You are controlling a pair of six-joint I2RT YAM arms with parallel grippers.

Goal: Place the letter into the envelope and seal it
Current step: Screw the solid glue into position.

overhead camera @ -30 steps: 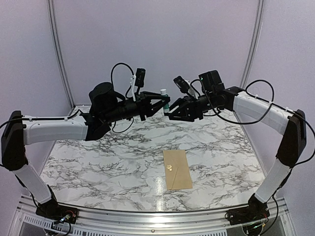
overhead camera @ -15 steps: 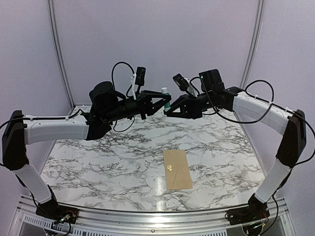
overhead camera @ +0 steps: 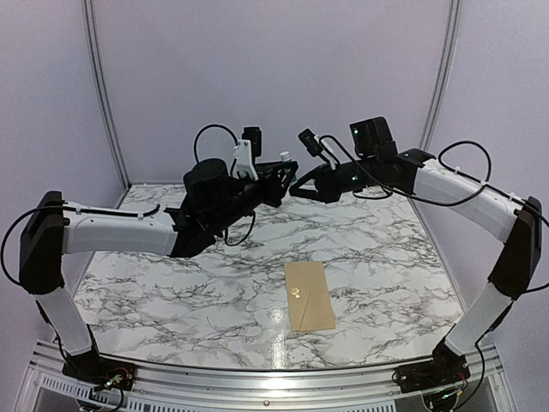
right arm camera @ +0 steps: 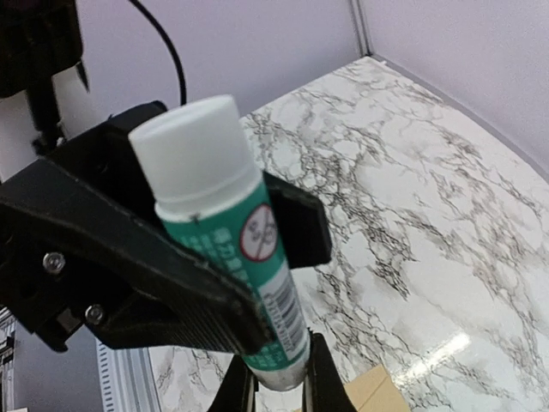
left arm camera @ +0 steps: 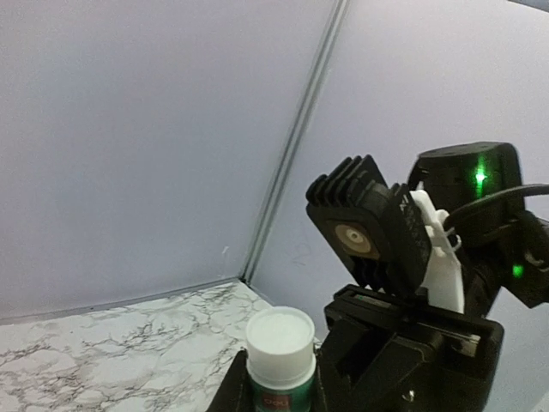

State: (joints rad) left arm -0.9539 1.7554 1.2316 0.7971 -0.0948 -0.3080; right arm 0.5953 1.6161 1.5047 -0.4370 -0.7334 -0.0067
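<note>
The envelope [overhead camera: 309,296] lies flat on the marble table, right of centre, with small gold marks on it; its tan corner [right arm camera: 377,396] also shows in the right wrist view. The letter is out of view. High above the table's far side, both grippers meet on a green glue stick [right arm camera: 227,232] with a white cap [left arm camera: 280,343]. My left gripper [overhead camera: 287,169] is shut around its body, just under the cap. My right gripper [right arm camera: 279,386] is shut on its bottom end.
Pale walls with a metal corner post [overhead camera: 103,94] stand behind the table. The right arm's wrist camera and housing [left arm camera: 386,240] sit right behind the glue stick. An aluminium rail [overhead camera: 257,378] runs along the near edge.
My right gripper has shut on the glue stick's bottom end. The left forearm has swung in toward the centre.
</note>
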